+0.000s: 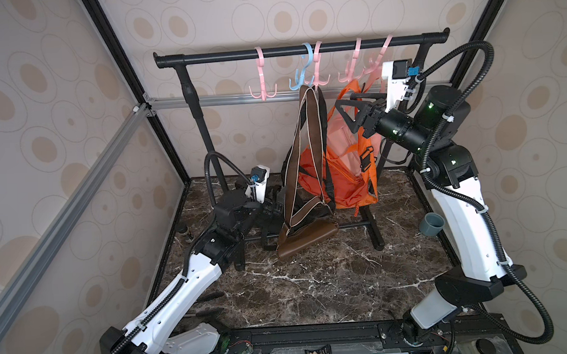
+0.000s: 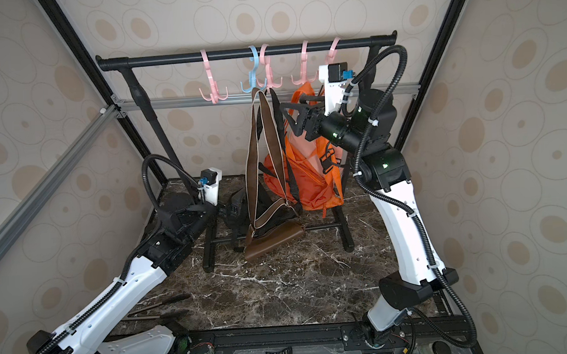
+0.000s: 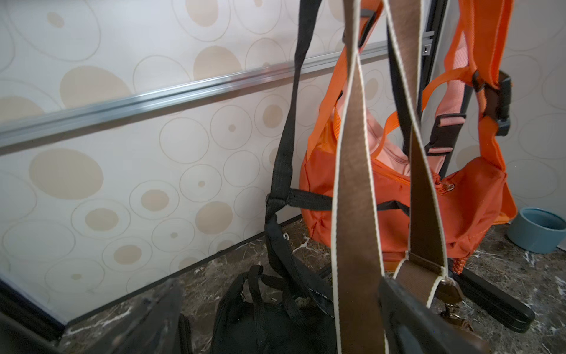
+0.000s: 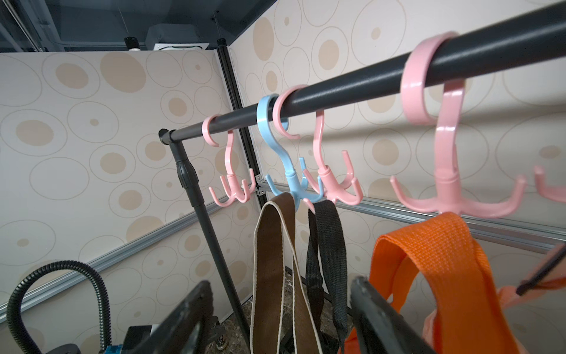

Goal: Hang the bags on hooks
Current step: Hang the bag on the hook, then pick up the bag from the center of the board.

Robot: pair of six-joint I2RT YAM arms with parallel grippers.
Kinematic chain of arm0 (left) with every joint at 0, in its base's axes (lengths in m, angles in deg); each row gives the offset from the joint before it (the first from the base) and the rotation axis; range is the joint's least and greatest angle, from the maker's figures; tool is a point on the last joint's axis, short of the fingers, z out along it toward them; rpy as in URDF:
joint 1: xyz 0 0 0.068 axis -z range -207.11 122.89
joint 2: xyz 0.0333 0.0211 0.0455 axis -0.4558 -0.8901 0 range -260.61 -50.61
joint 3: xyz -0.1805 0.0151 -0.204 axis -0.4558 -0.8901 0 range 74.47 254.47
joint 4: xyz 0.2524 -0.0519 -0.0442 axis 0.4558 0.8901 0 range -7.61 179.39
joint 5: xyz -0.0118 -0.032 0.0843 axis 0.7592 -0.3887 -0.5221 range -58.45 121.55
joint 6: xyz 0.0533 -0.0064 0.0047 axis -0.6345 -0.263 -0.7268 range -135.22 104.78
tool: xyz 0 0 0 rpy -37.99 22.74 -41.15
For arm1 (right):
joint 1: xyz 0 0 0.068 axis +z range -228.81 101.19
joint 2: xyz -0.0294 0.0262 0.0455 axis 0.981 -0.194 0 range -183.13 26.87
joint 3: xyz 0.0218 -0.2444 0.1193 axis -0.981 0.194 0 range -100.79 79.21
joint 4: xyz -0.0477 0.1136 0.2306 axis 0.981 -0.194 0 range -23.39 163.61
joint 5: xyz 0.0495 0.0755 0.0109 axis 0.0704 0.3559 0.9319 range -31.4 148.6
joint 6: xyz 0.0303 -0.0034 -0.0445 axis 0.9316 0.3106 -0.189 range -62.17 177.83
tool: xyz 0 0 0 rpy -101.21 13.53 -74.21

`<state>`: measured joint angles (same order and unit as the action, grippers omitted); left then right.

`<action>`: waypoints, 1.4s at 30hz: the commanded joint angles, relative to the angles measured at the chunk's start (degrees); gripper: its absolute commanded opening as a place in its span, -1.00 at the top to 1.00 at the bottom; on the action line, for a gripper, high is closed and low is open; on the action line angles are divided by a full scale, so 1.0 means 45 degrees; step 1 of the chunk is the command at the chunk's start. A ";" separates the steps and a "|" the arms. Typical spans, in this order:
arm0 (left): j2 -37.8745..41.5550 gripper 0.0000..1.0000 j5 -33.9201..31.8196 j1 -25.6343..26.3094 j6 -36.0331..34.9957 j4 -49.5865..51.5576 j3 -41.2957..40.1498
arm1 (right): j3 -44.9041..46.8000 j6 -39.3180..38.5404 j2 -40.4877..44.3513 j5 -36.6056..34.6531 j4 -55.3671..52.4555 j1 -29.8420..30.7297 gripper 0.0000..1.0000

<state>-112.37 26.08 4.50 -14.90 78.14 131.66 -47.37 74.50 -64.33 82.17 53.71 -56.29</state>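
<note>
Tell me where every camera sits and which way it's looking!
Top views: high at the front, looking down and back at the rack, brown bag and orange bag; left arm and right arm both show.
Left wrist: low down, facing the back wall past hanging straps; the open left gripper shows.
Right wrist: high up, facing along the rack's hooks, the blue hook among them; the open right gripper shows.
Shared: both wrist views catch the brown strap and orange bag.
</note>
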 commanded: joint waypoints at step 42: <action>-0.8100 -0.16 -0.1873 -0.1240 0.6551 -1.0876 -0.6350 | 0.9276 0.0197 0.5353 0.0374 0.4423 0.1889 -0.53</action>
<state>-147.16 17.60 -0.46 15.43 31.58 101.47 -6.30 76.45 -39.91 82.90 71.96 -48.79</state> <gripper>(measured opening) 0.592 0.766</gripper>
